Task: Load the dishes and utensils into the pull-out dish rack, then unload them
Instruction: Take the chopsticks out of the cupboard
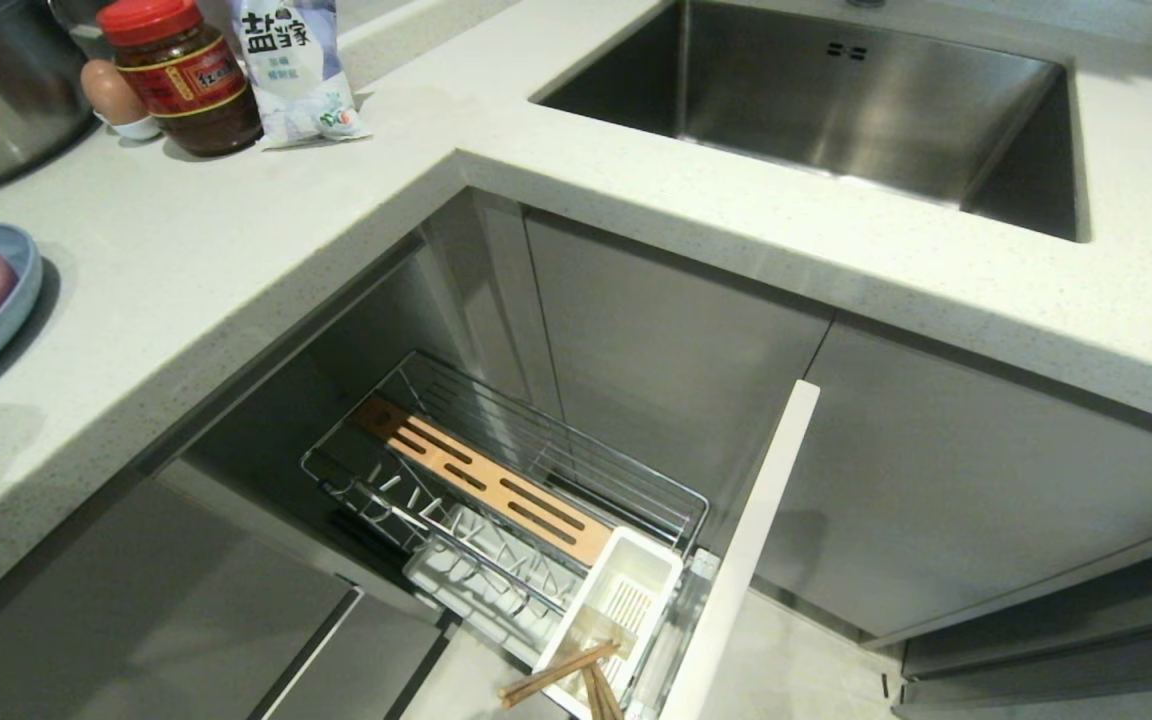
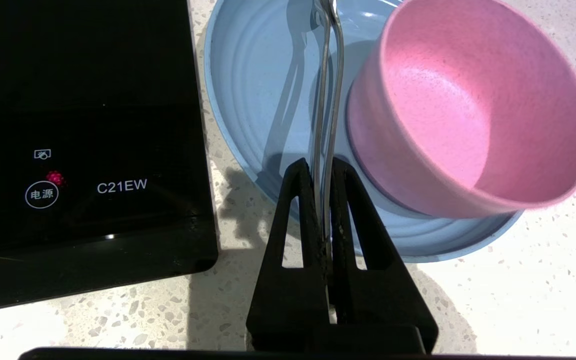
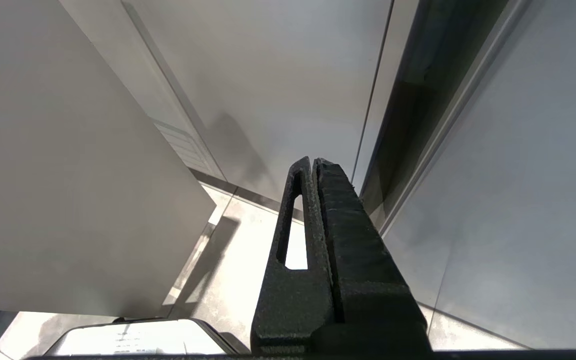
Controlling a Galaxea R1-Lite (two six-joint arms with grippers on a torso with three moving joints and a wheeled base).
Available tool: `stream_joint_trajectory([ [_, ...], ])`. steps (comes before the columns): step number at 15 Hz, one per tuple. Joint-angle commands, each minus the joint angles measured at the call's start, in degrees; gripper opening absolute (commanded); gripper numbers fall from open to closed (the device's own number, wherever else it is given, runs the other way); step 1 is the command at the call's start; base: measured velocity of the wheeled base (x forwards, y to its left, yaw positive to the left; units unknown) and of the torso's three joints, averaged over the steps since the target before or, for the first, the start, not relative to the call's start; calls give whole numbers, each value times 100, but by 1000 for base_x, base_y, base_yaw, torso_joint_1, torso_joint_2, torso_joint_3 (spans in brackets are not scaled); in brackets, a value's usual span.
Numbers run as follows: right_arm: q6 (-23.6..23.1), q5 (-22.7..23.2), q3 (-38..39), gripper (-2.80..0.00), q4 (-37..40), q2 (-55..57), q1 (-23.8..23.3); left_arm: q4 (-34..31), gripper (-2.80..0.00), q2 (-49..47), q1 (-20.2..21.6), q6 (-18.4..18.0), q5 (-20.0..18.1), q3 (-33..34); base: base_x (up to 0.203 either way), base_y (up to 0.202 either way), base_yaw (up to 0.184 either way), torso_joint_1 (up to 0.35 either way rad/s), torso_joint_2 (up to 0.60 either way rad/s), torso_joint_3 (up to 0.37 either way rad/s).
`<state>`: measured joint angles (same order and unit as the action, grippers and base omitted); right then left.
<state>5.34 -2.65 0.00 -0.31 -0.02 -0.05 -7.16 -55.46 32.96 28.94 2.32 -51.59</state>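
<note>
Left wrist view: left tool (image 2: 324,172) tight around slim silver utensil handles (image 2: 329,90) above ridged blue plate (image 2: 248,75).

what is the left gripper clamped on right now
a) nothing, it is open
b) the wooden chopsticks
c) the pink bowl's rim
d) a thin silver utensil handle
d: in the left wrist view the left gripper has its fingers closed on a slim silver metal utensil held over the blue plate, beside the pink bowl; the chopsticks already stand in the rack's white caddy.
</note>
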Motion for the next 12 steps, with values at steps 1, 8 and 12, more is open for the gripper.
stream_joint_trajectory([
  [1,2,1,0,-280,-4,-24,-2,11,-280,26,17,52,10,14,0,0,0,0,0,0],
  [8,2,1,0,-280,-4,-24,-4,89,-280,61,35,62,14,10,0,0,0,0,0,0],
  [12,2,1,0,-280,-4,-24,-4,74,0,79,35,59,14,52,0,0,0,0,0,0],
])
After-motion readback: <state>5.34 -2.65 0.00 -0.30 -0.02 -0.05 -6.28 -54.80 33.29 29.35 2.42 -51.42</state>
